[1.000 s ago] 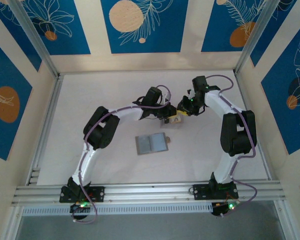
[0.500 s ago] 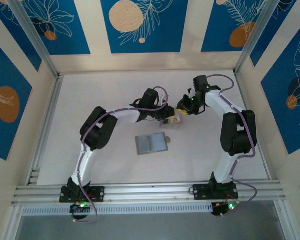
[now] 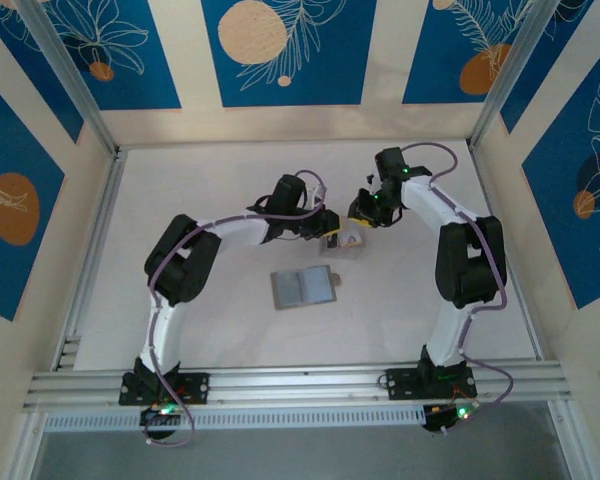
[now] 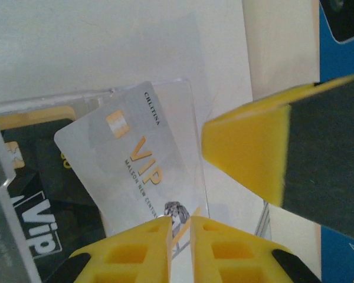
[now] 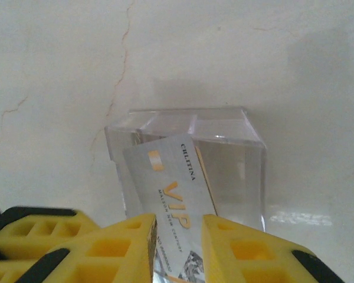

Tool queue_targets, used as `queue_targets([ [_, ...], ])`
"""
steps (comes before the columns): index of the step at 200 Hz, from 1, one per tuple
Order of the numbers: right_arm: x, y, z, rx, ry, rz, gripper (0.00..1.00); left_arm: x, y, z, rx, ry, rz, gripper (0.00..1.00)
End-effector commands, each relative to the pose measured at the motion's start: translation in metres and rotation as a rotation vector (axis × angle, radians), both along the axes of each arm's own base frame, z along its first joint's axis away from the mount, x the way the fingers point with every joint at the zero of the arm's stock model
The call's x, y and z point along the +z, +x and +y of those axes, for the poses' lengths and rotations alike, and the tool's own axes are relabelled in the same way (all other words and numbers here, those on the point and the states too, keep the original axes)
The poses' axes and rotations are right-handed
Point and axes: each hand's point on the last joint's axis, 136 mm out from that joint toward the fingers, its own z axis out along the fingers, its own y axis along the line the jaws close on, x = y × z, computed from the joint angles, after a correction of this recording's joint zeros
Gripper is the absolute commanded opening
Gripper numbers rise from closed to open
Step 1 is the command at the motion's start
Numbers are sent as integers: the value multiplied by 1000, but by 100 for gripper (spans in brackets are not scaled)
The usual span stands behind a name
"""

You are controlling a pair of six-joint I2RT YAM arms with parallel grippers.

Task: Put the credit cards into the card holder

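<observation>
- the credit cards stand in a clear box (image 5: 236,159) just right of the centre of the top view. a silver card (image 4: 135,165) leans up out of it, and a black card (image 4: 47,218) sits behind the box wall at the lower left of the left wrist view.
- the card holder (image 3: 303,288) lies open and flat on the table (image 3: 200,180), below and left of the box and apart from it.
- left tool (image 4: 180,223): its fingers are nearly together, with the silver card's lower end showing in the thin slit. i cannot tell whether it pinches the card.
- right tool (image 5: 178,223): its fingers are only part open, with the card's end between them. i cannot tell whether they clamp it.
- the card is probably light, thin and stiff with a little flex, and its faces look glossy and likely slick. a hold on the narrow edges could let it twist or pop out.
- the better hold is across both faces at the end clear of the box, leaving the far end free to enter the holder.
- the box looks light and smooth and may slide or tip if the card drags on its wall.
</observation>
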Motion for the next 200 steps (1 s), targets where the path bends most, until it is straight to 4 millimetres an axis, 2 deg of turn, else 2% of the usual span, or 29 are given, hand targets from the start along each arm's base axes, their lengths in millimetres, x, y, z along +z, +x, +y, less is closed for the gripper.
queue_targets([
  [1, -4, 1, 0, 34, -57, 12, 29, 5, -4, 13, -12, 52, -35, 15],
  [43, -12, 6, -1, 59, -121, 16, 30, -6, -3, 15, -21, 119, -29, 15],
  [104, -16, 6, 1, 87, -153, 21, 32, -16, 2, 3, -54, 184, -40, 15],
  [166, -21, 2, 8, 104, -100, 50, 32, -30, 1, -2, -73, 234, -28, 15],
  [200, -15, 1, 10, 96, -45, 44, 31, -33, 3, -5, -81, 250, -33, 15],
])
